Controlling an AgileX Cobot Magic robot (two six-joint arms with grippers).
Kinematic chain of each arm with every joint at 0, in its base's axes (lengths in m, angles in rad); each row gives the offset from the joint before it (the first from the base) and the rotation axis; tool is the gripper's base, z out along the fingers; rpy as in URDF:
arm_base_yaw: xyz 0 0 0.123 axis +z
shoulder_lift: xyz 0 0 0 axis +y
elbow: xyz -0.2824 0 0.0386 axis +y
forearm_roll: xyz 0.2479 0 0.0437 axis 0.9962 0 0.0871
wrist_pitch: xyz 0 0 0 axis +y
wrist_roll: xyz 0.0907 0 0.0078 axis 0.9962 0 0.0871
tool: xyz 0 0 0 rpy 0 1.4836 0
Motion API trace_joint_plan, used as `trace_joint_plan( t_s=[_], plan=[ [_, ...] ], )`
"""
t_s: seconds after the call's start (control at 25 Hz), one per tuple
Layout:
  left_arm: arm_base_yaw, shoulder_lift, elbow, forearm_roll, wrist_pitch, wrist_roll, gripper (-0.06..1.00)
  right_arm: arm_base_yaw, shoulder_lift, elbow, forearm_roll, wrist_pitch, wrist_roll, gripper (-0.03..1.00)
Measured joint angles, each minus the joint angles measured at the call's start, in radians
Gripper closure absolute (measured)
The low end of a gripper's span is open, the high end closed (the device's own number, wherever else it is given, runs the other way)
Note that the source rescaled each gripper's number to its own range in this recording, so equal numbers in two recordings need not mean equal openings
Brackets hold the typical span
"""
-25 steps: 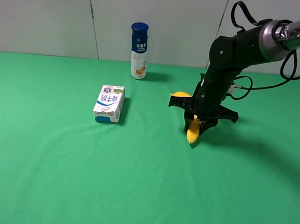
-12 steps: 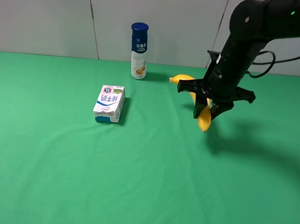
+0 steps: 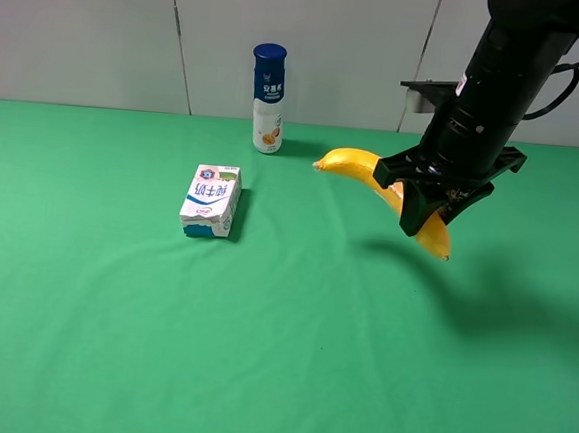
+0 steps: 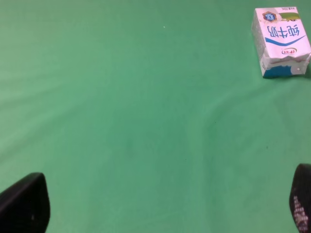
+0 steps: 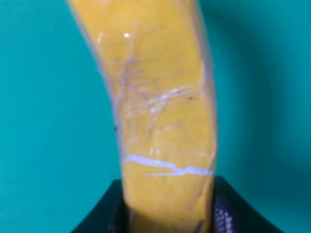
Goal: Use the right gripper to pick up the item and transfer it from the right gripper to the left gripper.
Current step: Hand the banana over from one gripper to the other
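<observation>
Yellow banana (image 3: 357, 165) pinched mid-length by your right gripper (image 3: 423, 199), frame right, ends free for handover; left gripper (image 4: 163, 200) spread, ready.

Right arm (image 3: 501, 73) reaches in from the upper right with the wrist pitched steeply down. I hold the right gripper (image 3: 425, 212) aloft, its jaws clamped across the banana (image 3: 349, 163). My left gripper (image 4: 163, 206), visible only in its wrist view, has its fingers (image 4: 22, 206) spread wide, gripping nothing.
</observation>
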Motion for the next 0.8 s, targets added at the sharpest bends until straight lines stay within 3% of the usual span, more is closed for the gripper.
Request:
trace_joint_plan(
  t_s=[0.24, 0.48, 0.8],
  plan=[
    [0.0, 0.0, 0.0, 0.0, 0.0, 0.0, -0.04, 0.089, -0.002, 0.0, 0.006, 0.024, -0.094, 0.97],
    [0.0, 0.0, 0.0, 0.0, 0.0, 0.0, -0.04, 0.221, -0.002, 0.0, 0.001, 0.001, -0.1, 0.97],
    [0.0, 0.0, 0.0, 0.0, 0.0, 0.0, -0.04, 0.397, -0.002, 0.0, -0.085, 0.001, -0.114, 0.97]
  ],
)
